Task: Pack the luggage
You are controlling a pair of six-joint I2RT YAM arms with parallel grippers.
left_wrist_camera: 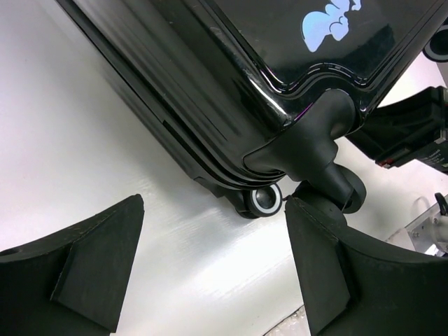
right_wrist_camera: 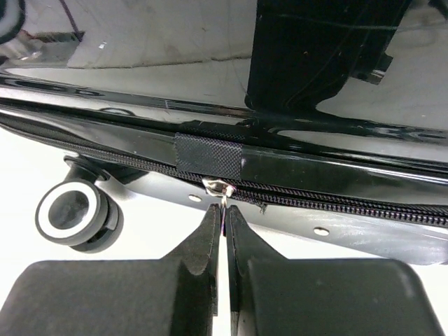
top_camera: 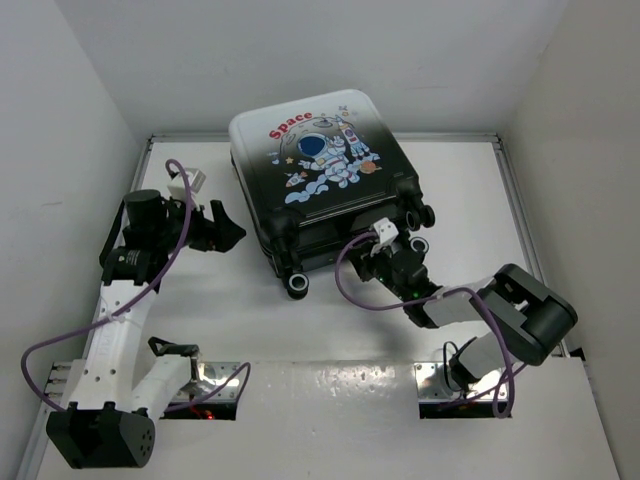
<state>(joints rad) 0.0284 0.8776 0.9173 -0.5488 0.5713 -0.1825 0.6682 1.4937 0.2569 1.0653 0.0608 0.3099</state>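
Note:
The luggage lies flat and closed at the back middle of the table, astronaut print and red "Space" facing up, black wheels toward me. My right gripper is at its near edge. In the right wrist view, the gripper is shut on the small metal zipper pull, just below a black fabric tab on the zip line. My left gripper hovers left of the luggage's near-left corner. In the left wrist view, the gripper stands open with only bare table between its fingers, a wheel just ahead.
White walls close in the table on the left, back and right. Purple cables loop off both arms. Part of the right arm shows beyond the luggage corner in the left wrist view. Metal mounting plates sit at the near edge.

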